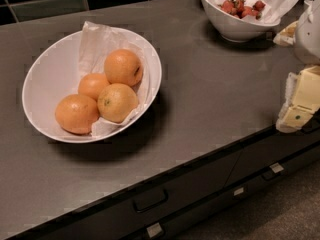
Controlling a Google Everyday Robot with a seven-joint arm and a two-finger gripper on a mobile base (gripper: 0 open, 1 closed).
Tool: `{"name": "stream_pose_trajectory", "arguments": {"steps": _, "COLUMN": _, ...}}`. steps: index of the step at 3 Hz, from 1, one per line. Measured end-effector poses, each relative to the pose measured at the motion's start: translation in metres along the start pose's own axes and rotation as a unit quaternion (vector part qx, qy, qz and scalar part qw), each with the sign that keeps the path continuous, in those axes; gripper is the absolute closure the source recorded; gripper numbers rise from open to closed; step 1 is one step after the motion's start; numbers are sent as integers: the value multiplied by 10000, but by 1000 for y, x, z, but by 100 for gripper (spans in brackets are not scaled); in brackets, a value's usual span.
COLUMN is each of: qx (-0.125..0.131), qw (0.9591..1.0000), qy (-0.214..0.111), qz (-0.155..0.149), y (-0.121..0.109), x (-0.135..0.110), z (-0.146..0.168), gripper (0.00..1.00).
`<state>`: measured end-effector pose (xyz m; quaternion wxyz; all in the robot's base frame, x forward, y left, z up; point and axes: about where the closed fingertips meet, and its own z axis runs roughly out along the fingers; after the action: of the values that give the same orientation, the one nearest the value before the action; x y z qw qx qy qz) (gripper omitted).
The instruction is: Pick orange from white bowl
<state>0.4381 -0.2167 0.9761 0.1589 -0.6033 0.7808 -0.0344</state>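
Note:
The white bowl [50, 74] is wide and shallow with a crinkled paper liner and stands on the left of the dark counter. It holds several oranges. The orange [123, 67] with a short dark streak lies at the back of the pile, against the liner. A smaller, deeper-orange one [92, 85] sits beside it, one with a tiny stem dot [117, 102] lies in front, and another [76, 113] lies at the front left. My gripper [296, 108], cream and white, is at the right edge of the view over the counter's front edge, far to the right of the bowl and holding nothing.
A smaller, deeper white bowl [235, 26] with strawberries on paper stands at the back right. My white arm [309, 31] rises beside it. The counter's front edge runs diagonally, with dark drawers and handles [150, 200] below it. A tiled wall is behind.

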Motion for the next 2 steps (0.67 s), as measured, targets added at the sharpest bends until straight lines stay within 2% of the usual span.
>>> {"name": "stream_pose_trajectory", "arguments": {"steps": 1, "qx": 1, "qw": 10000, "qy": 0, "qz": -2, "y": 0, "x": 0, "z": 0, "gripper": 0}}
{"name": "stream_pose_trajectory", "arguments": {"steps": 2, "qx": 77, "qw": 9999, "qy": 6, "qz": -139, "y": -4, "x": -11, "z": -5, "gripper": 0}}
